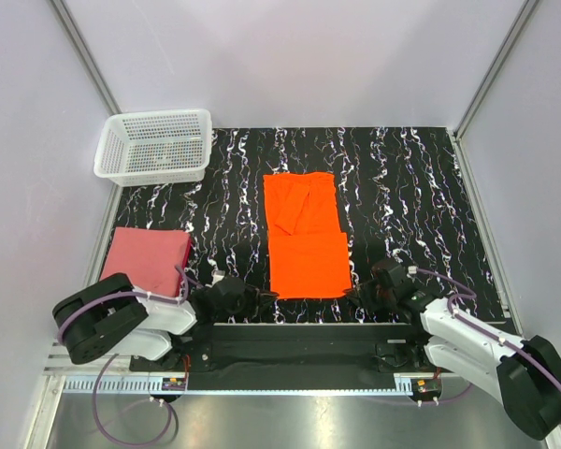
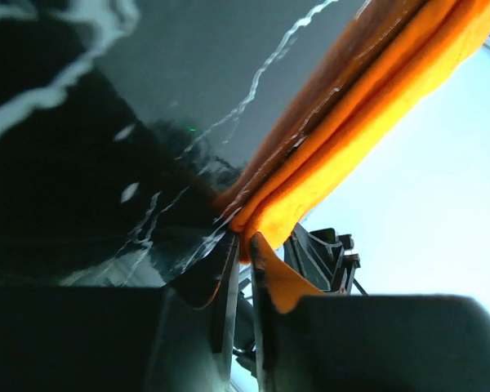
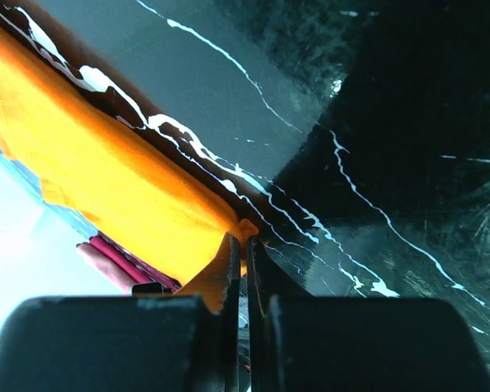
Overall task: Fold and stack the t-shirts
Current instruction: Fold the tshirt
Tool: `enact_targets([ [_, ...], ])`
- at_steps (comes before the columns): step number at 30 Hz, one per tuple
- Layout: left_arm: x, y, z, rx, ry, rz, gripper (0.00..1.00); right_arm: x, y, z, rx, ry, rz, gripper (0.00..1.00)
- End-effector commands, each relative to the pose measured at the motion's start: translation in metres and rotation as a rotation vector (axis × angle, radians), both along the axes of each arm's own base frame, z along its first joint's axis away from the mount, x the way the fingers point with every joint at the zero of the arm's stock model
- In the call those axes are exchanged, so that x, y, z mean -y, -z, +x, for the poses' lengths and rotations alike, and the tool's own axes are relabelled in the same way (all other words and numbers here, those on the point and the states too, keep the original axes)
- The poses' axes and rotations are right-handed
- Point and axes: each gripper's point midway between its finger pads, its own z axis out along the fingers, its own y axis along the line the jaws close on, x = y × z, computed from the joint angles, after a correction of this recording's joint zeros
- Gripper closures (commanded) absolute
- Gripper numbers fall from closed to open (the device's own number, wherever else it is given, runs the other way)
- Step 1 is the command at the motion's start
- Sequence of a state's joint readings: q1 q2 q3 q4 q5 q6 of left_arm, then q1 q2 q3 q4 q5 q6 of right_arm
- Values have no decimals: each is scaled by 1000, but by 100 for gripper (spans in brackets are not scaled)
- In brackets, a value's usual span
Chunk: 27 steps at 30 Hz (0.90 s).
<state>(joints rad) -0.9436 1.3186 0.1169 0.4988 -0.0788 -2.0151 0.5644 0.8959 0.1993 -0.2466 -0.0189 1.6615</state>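
The orange t-shirt (image 1: 305, 234) lies flat in the middle of the table, folded into a long strip running front to back. My left gripper (image 1: 265, 297) is at its near left corner and my right gripper (image 1: 353, 296) at its near right corner, both low on the table. In the left wrist view the left gripper (image 2: 243, 245) is shut on the layered edge of the orange t-shirt (image 2: 335, 139). The right gripper (image 3: 245, 242) is shut on a small bunched corner of the orange t-shirt (image 3: 106, 171). The pink-red t-shirt (image 1: 150, 257) lies folded at the table's left edge.
A white mesh basket (image 1: 155, 145) stands at the back left corner. The black marbled tabletop (image 1: 402, 187) is bounded by white walls on the left, right and back. The pink-red t-shirt (image 3: 118, 265) shows beyond the orange cloth in the right wrist view.
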Motion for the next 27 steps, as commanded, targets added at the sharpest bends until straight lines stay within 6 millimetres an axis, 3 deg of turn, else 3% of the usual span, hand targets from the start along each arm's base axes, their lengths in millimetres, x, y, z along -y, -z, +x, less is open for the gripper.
enact_targets([
  [1,-9,12,4,-42,-81,7,95,19,27,-22,-66,-38,-114,100],
  [2,-8,12,3,-44,-74,5,100,18,27,-22,-66,-45,-112,100],
  [6,-8,9,-3,-42,-37,13,100,17,18,-23,-34,-77,-105,100],
  [16,-20,-10,-29,-14,-11,59,100,18,-2,-51,-47,-148,-59,100],
  [22,-10,-15,-51,-17,30,40,100,18,-19,-57,-29,-181,-51,100],
  [27,-5,-20,-59,-5,44,32,100,18,-29,-63,-17,-194,-30,100],
])
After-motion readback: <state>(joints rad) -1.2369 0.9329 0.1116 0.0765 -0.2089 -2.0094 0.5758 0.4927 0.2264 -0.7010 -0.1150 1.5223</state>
